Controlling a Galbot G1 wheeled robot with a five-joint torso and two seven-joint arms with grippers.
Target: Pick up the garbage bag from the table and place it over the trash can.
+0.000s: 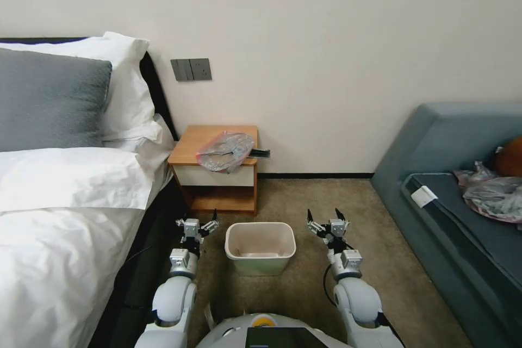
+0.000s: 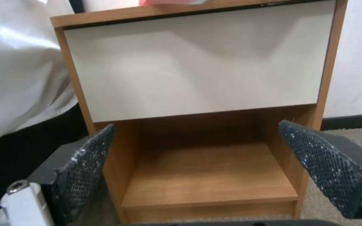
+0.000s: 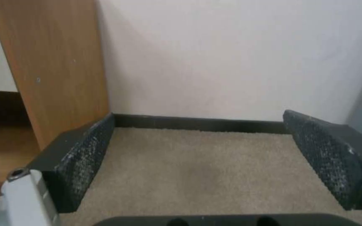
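A: What takes up most of the head view?

B: The bed [image 1: 60,196] fills the left side and the sofa [image 1: 462,185] the right edge. Between them, centre frame against the wall, stands the worktop [image 1: 187,149], a small wooden nightstand with a white drawer front [image 2: 198,62].

A: And the trash can?

B: The trash can [image 1: 260,248] sits on the carpet in the lower centre, just in front of the nightstand, open and unlined.

A: Where is the garbage bag?

B: The garbage bag [image 1: 224,150] lies crumpled on the right part of the worktop, its front drooping a little over the edge above the drawer. It is not yet picked up.

A: How will it handle?

B: I judge it very light, limp and slippery, thin film that crushes rather than resists. The pink rim looks like the best hold, since pinching there should help open the mouth later.

A: The grippers?

B: The left gripper [image 1: 197,223] hovers low at the can's left, the right gripper [image 1: 327,218] at its right. Both have their jaws spread wide with nothing between them. The left wrist view faces the drawer and shelf, the right wrist view faces carpet and wall.
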